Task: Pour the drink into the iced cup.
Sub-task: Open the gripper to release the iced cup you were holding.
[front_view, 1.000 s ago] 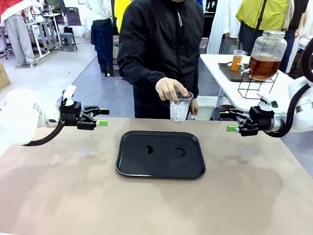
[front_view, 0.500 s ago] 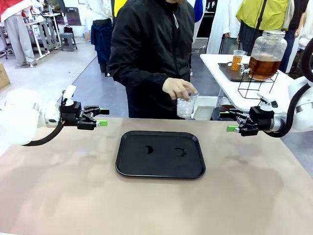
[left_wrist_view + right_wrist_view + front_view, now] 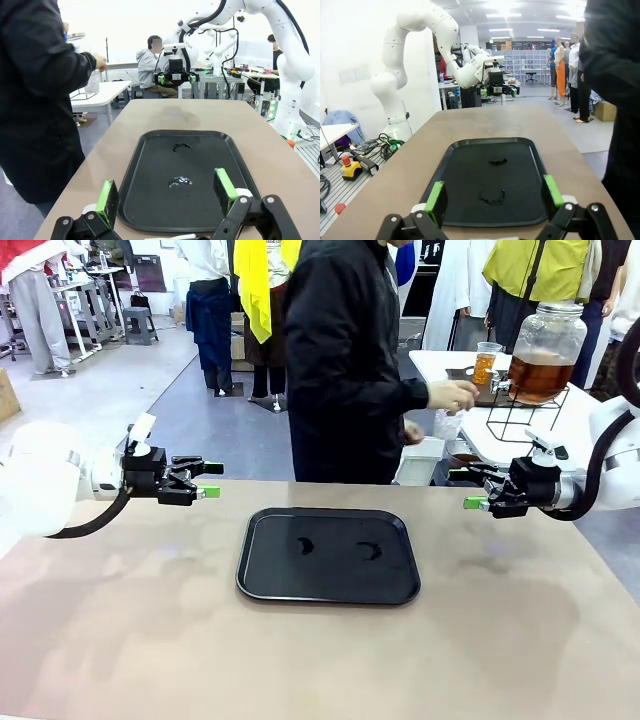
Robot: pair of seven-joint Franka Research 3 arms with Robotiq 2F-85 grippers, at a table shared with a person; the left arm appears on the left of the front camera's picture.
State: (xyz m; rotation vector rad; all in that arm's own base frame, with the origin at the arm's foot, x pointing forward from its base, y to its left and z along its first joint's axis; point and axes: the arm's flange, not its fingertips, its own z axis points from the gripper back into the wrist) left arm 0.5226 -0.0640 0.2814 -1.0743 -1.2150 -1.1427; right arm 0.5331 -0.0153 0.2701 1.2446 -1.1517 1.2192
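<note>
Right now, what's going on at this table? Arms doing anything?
The person has turned to the white side table and reaches a hand toward the glass dispenser jar of amber drink, the iced cup held low near it. Both arms hang at the table's sides, left gripper and right gripper with jaws open and empty. The black tray lies between them, bare except for two small wet smears.

Tray [image 3: 328, 555] mid-table — dispenser [image 3: 545, 352] seemingly far-right.
</note>
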